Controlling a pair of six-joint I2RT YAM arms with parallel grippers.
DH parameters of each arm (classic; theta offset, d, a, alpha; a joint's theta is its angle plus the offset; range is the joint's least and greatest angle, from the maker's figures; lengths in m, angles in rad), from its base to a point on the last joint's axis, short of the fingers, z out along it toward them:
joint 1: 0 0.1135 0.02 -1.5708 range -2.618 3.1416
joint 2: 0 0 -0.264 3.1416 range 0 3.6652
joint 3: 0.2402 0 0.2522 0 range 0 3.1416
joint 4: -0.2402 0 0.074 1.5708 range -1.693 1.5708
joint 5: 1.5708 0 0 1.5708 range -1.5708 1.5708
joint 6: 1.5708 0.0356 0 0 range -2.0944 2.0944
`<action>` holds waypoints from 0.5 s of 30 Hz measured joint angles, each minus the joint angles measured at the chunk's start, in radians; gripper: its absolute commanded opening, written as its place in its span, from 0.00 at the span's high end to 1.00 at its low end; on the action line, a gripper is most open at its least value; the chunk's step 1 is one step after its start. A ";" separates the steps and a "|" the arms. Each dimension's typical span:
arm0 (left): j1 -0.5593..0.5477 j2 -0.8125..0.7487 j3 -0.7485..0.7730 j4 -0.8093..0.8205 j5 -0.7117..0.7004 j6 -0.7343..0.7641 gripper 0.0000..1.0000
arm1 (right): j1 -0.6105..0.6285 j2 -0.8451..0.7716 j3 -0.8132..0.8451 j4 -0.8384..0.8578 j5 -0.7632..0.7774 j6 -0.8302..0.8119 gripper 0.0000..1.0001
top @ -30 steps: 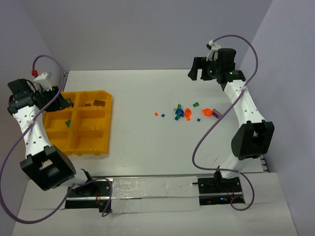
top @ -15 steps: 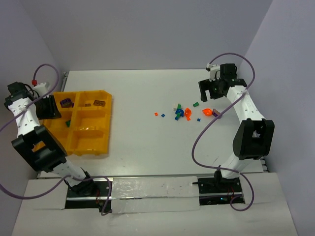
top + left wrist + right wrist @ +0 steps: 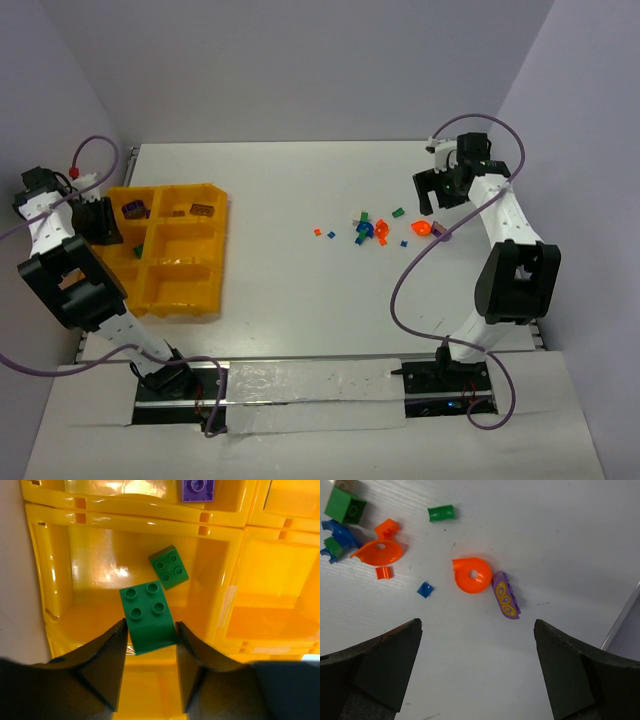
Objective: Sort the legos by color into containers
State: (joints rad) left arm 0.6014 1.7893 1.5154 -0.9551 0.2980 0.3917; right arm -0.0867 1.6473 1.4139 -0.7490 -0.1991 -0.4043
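Both arms have shifted since a sec ago: the R gripper (image 3: 438, 192) is now hanging lower and closer in, well off to the right of the tray (image 3: 185, 245) and just behind the far end of the loose legos (image 3: 372, 231). The L arm has swung out, so the L gripper (image 3: 100, 216) is sitting at the tray's left edge. From the L wrist cam, its fingers (image 3: 102, 670) are pinching a green brick (image 3: 147, 611) by its two sides, studs facing the cam. It is hanging over the tray's left column, middle bin. A second green brick (image 3: 169, 567) is lying on that bin's floor, just beyond the held one. A purple brick (image 3: 197, 489) is showing in the next bin back, only partly in frame. On the R side, the fingers (image 3: 380, 665) are standing spread wide w/ nothing b/w them, over bare table (image 3: 560, 540). Under them an orange round piece (image 3: 472, 575) is lying w/ a purple piece (image 3: 506, 594) just beside it, on the side away from the tray; can't tell if they're touching. Closer to the tray, a blue chip (image 3: 425, 589), a green curved bit (image 3: 441, 513), an orange dish (image 3: 377, 553) and a green block (image 3: 344, 505) are lying scattered, all still outside the tray.
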 measured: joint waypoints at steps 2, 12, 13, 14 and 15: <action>-0.004 0.000 0.000 0.000 -0.003 0.006 0.32 | -0.014 0.008 0.000 -0.019 0.001 -0.018 0.03; -0.052 -0.035 0.002 0.002 0.006 0.017 0.23 | -0.060 0.064 -0.001 -0.076 0.049 -0.116 0.16; -0.064 -0.046 0.005 0.002 0.013 0.017 0.23 | -0.060 0.067 -0.001 -0.078 0.055 -0.125 0.17; -0.077 -0.058 0.011 0.003 0.021 0.016 0.23 | -0.060 0.073 -0.001 -0.079 0.060 -0.135 0.18; -0.091 -0.069 0.021 0.005 0.029 0.014 0.23 | -0.060 0.083 0.000 -0.080 0.065 -0.146 0.19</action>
State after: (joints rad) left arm 0.5108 1.7205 1.5361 -0.9501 0.3266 0.4056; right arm -0.1467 1.7306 1.4139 -0.8288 -0.1337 -0.5498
